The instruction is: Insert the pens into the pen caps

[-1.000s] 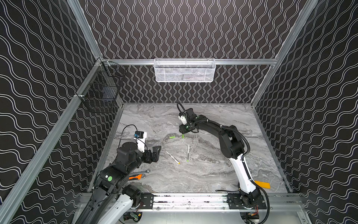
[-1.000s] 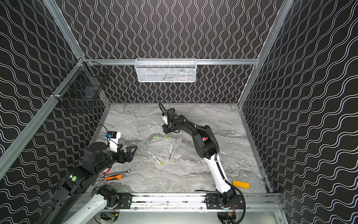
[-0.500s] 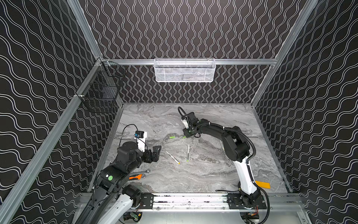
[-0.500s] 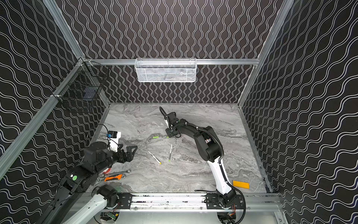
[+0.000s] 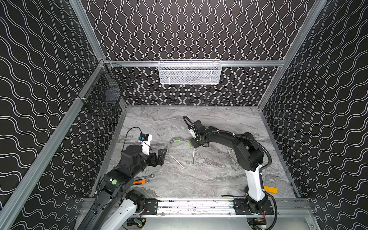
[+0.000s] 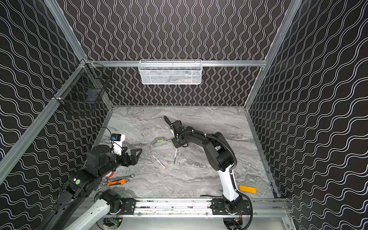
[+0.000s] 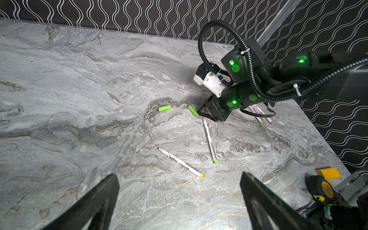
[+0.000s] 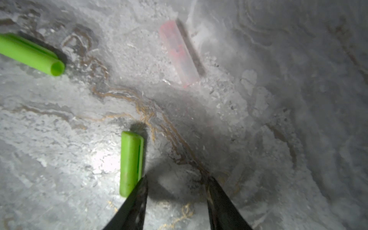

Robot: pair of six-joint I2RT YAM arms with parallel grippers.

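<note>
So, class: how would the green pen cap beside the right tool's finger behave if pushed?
The green pen cap is a round tube lying on its side, so it probably rolls. Small and thin, it is likely light. Its glossy plastic might slip in the right tool.

Both arms are matte black with white base links point(image 5: 253, 183). The left arm point(image 5: 129, 159) wears a round green sticker point(image 5: 114, 181); the right arm point(image 5: 243, 149) carries a ribbed black conduit point(image 7: 199, 43) cinched by white zip ties point(image 7: 296, 88) (green lights point(image 7: 301, 60) glow on its joints). White camera housings point(image 7: 209, 81) cap the wrists. The left gripper point(image 7: 178, 175) has flat, triangular black fingers point(image 7: 95, 203).
</note>
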